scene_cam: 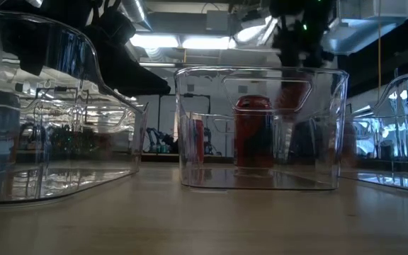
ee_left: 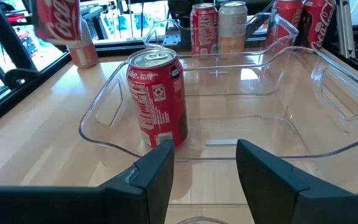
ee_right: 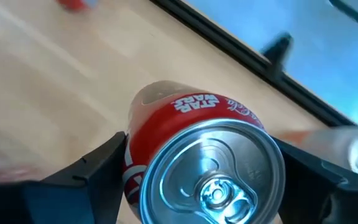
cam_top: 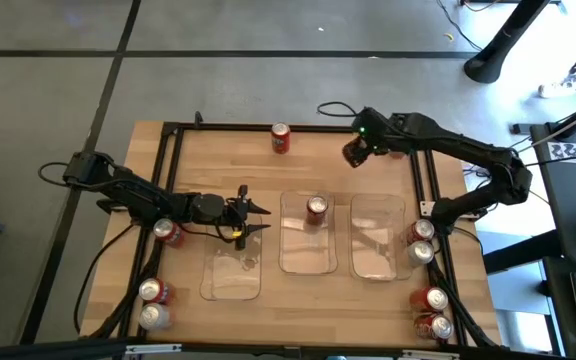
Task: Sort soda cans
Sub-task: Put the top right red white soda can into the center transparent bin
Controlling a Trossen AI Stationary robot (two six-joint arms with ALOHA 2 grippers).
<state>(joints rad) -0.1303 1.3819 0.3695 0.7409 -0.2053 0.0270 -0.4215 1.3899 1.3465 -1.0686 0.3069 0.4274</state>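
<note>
Cans sit along the surface edges, one red can upright in the middle tray. The right claw is clamped on a red can above the far side, its body mostly hidden in the high view. The left claw, fingers apart and empty, hovers over the left tray.

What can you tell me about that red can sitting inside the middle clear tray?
The red can is a small metal cylinder with a shiny silver top and pull tab, its red side printed with white lettering and a recycling mark. It stands upright on the floor of the middle tray, towards the tray's far end, alone in it. Nothing grips it; the left gripper sits just outside the tray, jaws parted and empty.
</note>
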